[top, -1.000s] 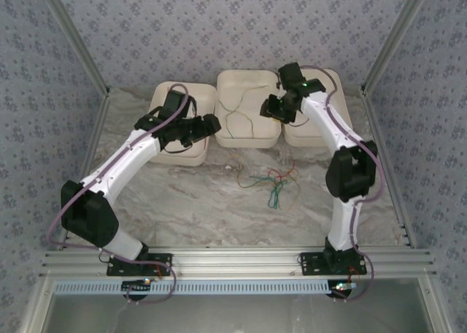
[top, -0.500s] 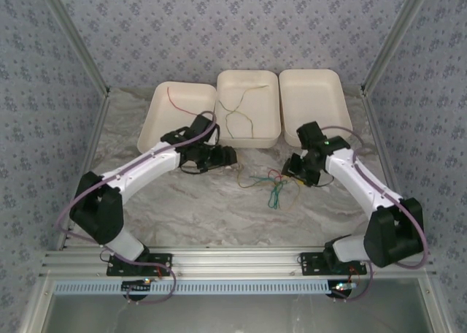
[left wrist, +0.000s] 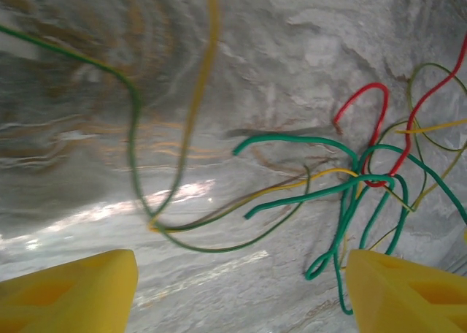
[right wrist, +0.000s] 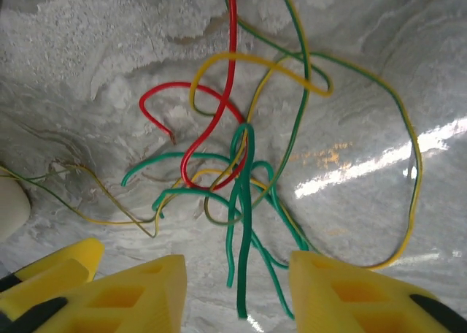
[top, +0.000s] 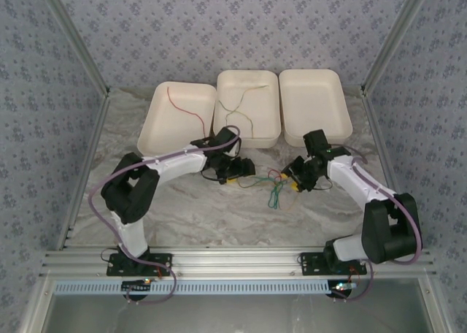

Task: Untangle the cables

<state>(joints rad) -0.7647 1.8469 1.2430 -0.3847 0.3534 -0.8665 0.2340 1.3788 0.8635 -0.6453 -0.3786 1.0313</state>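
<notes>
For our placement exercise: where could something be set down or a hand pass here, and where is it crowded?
Free: the right tray, and bare table between the wire tangle and the near rail. Crowded: mid-table, left gripper and right gripper flanking it.

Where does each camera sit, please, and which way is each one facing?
Top external: above and behind the arm bases, looking down at the table, white trays and cables; both arms, left gripper and right gripper show.
Left wrist: on the left arm, facing down at the cables on the table; its yellow fingers show at the bottom.
Right wrist: on the right arm, facing down at the cables; its yellow fingers show below.
Shared: all three see the same tangle.
</notes>
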